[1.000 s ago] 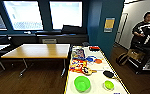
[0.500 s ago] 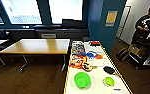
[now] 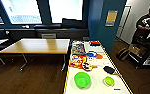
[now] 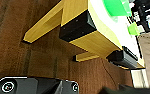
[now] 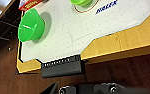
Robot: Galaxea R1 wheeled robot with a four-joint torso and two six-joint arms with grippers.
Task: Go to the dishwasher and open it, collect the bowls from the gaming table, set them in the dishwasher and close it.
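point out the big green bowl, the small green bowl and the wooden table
big green bowl (image 3: 82, 79), head view, inside of the bowl
small green bowl (image 3: 109, 81), head view, its middle
wooden table (image 3: 36, 46), head view, bare top

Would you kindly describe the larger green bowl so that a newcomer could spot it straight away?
Start at the long white-topped gaming table that runs away from the robot, right of the wooden table. On its near end stand two green bowls. The larger green bowl is the wider, deeper one toward the left edge; the smaller green bowl sits to its right.
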